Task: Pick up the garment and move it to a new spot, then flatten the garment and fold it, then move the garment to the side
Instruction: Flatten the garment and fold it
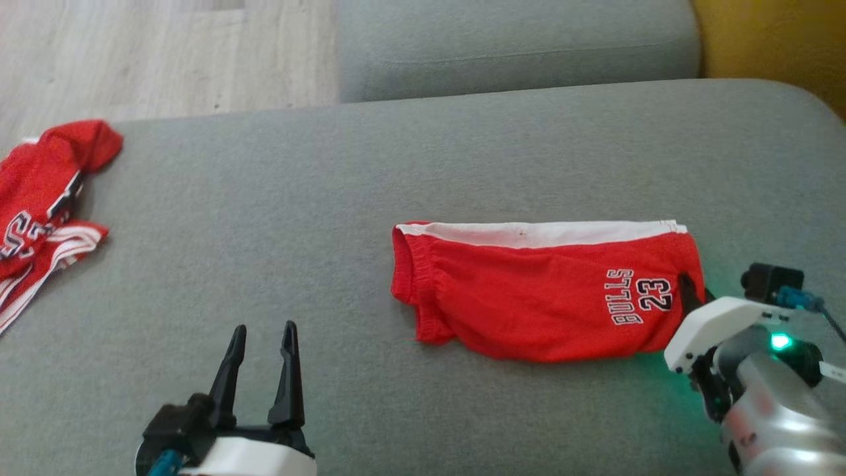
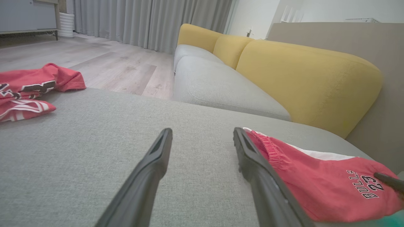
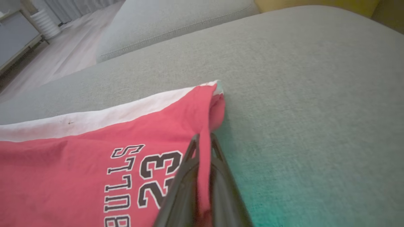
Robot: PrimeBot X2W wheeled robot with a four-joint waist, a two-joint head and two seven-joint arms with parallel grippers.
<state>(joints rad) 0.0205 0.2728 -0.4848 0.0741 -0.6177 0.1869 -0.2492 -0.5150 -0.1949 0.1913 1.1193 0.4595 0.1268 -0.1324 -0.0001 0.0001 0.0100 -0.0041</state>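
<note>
Head view: red shorts [image 1: 542,291] lie flat at centre right of the frame on the grey seat cushion [image 1: 330,172], with a white band along their upper edge. At lower right, the right gripper [image 1: 687,291] is closed, pinching the right-hand edge of the shorts beside the "BULLS 23" print (the right wrist view shows cloth between its fingers). At lower left, the left gripper [image 1: 264,327] is spread wide and empty, well apart from the shorts. Handling, as judged: light, limp and not fragile. Held by one edge they would droop and unfold, so a grip through all layers suits best. Count: two red garments, the crumpled jersey [image 1: 39,198] lying at far left; two grippers.
</note>
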